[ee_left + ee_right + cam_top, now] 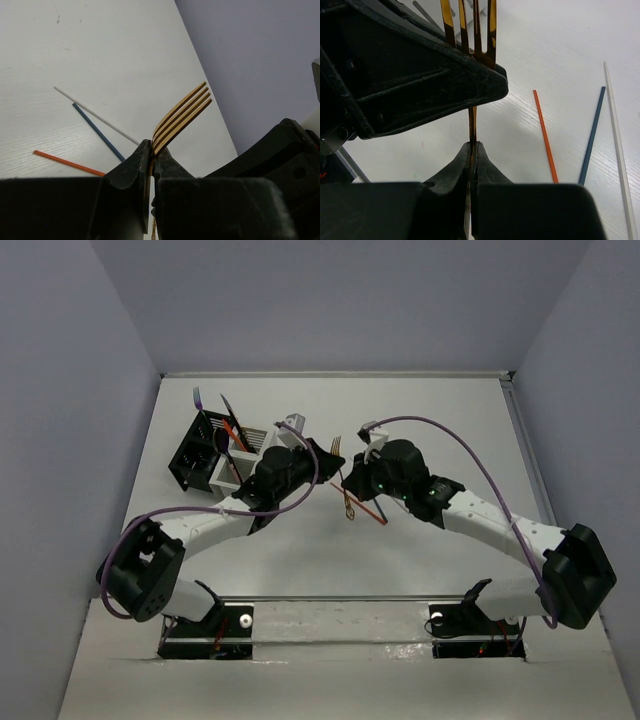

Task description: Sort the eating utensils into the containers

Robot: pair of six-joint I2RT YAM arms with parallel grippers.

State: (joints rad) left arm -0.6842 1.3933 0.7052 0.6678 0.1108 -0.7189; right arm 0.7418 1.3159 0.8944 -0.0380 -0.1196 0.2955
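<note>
A gold fork (338,446) is held off the table between both grippers. My left gripper (151,147) is shut on the fork (182,117) just below its tines. My right gripper (473,146) is shut on the fork's thin handle (472,120), right under the left gripper's fingers (420,75). In the top view the left gripper (325,455) and right gripper (350,485) meet at mid-table. The black caddy (195,452) and white caddy (240,458) stand side by side at the back left, with purple (228,406) and orange (232,435) utensils standing in them.
An orange stick (67,162), a blue stick (97,132) and a white stick (95,115) lie loose on the table below the grippers. They also show in the right wrist view: orange stick (545,135), blue stick (591,135), white stick (618,145). Grey walls enclose the table.
</note>
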